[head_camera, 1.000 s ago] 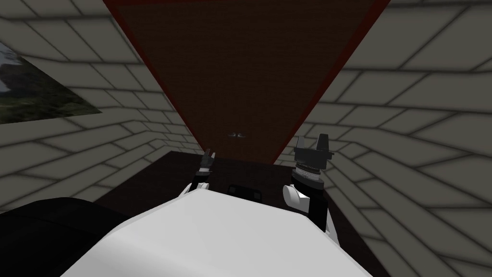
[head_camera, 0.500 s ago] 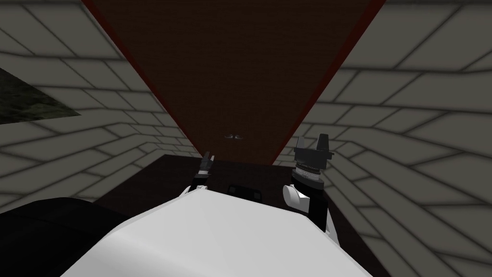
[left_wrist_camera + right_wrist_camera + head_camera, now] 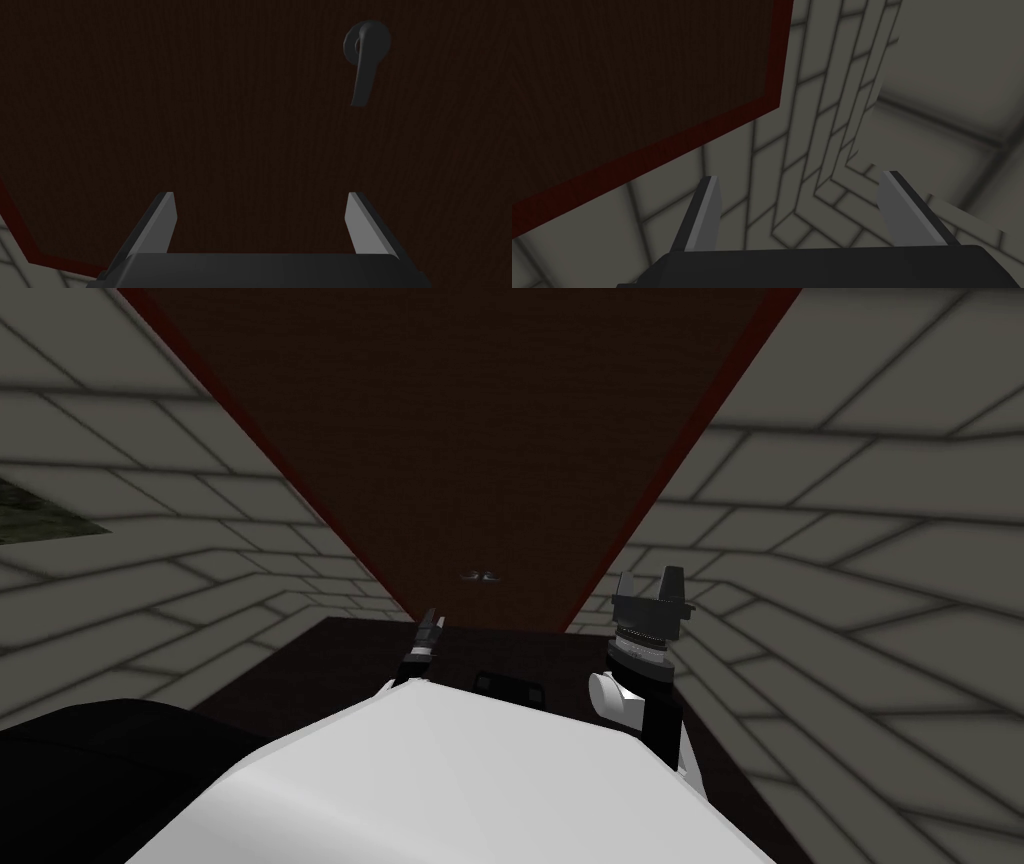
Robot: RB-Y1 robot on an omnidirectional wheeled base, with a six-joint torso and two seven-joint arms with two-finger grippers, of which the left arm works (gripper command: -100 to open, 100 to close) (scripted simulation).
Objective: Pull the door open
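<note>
A dark brown door (image 3: 480,438) with a dark red frame (image 3: 660,493) stands straight ahead of me. Its small dark lever handle (image 3: 481,576) sits low on the panel in the head view. In the left wrist view the same handle (image 3: 364,62) lies ahead of my left gripper (image 3: 260,222), off to the side of one finger, with a gap between them. That gripper is open and holds nothing. My left gripper (image 3: 430,628) is raised below and left of the handle. My right gripper (image 3: 650,585) is open beside the frame's right edge, facing the wall (image 3: 832,150).
Grey block walls (image 3: 850,518) flank the door on both sides. A picture's corner (image 3: 40,513) hangs on the left wall. A dark floor strip (image 3: 500,653) lies between me and the door. A black area (image 3: 90,768) sits at my lower left.
I have moved closer and turned right: the door fills more of the view and the wall picture has slid off to the left. The left gripper has tilted slightly; the right one has kept its pose.
</note>
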